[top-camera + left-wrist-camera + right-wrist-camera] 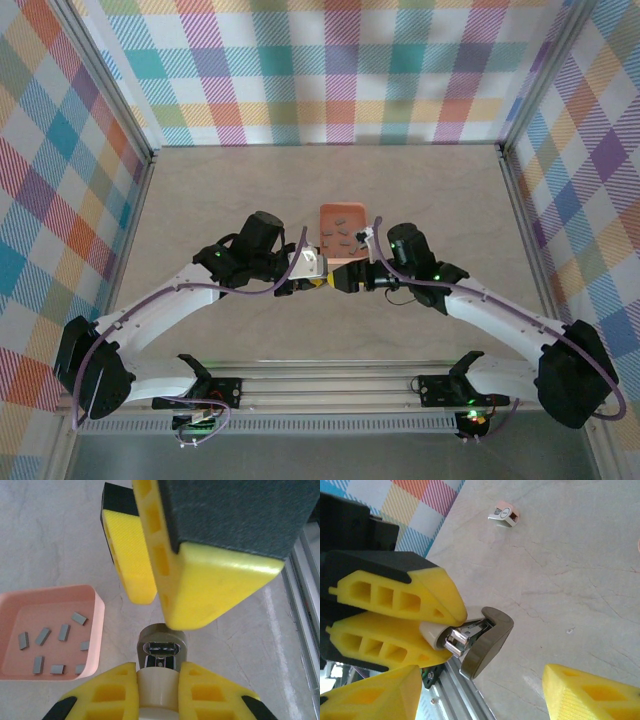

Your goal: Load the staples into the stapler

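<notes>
Yellow-fingered, the left gripper (157,677) is clamped on the base of the mini stapler (480,640), whose grey cover stands swung up with the magazine bared. Just beyond it, the staples (50,645) lie loose in the orange tray (97,625), none of them picked up. Facing the stapler, the right gripper (482,675) has its jaws apart and empty. Opening looks done, I'd say; fetching a strip, seating it and closing are left.

Bright, even light; faint soft shadows; nearest foreground slightly blurred.
</notes>
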